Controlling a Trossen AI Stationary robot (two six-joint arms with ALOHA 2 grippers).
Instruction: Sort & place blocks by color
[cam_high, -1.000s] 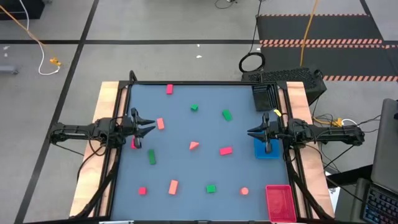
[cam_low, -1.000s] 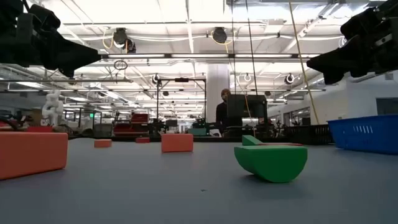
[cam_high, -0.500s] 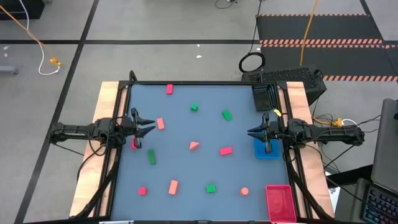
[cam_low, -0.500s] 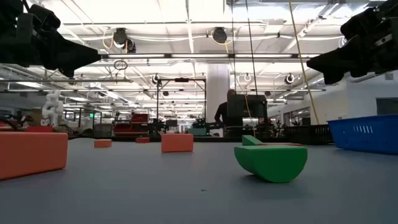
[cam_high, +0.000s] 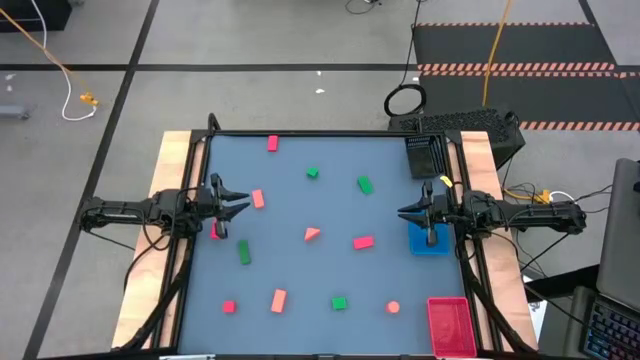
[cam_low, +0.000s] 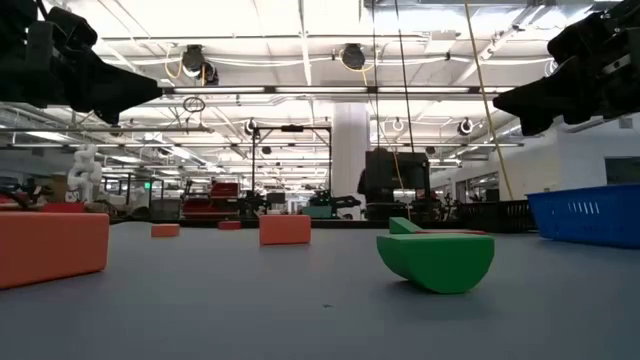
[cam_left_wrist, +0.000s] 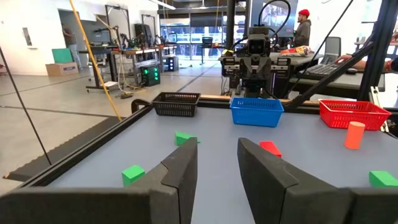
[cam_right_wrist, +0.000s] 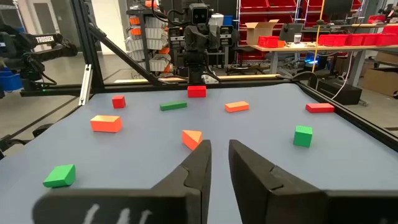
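Several small blocks lie scattered flat on the blue-grey table (cam_high: 300, 270). They include a green bar (cam_high: 244, 252), a pink wedge (cam_high: 312, 234), a red bar (cam_high: 363, 242), a salmon round one (cam_high: 393, 307) and a green one (cam_low: 436, 260). My left gripper (cam_high: 247, 205) (cam_left_wrist: 217, 142) hangs level above the table's left edge, open, with nothing between its fingers. A red block (cam_high: 216, 231) lies just below it. My right gripper (cam_high: 400, 212) (cam_right_wrist: 220, 143) hangs level above the right edge, over the blue tray (cam_high: 430, 240). Only a narrow gap shows between its fingers, and they are empty.
Along the table's right edge stand a black basket (cam_high: 425, 155) at the far end, the blue tray in the middle and a red tray (cam_high: 448, 325) at the near end. A raised black rim (cam_high: 330, 133) borders the table. The widest bare stretch lies around the wedge.
Neither arm nor any block has moved. A person far behind the table in the low view has passed out of sight.
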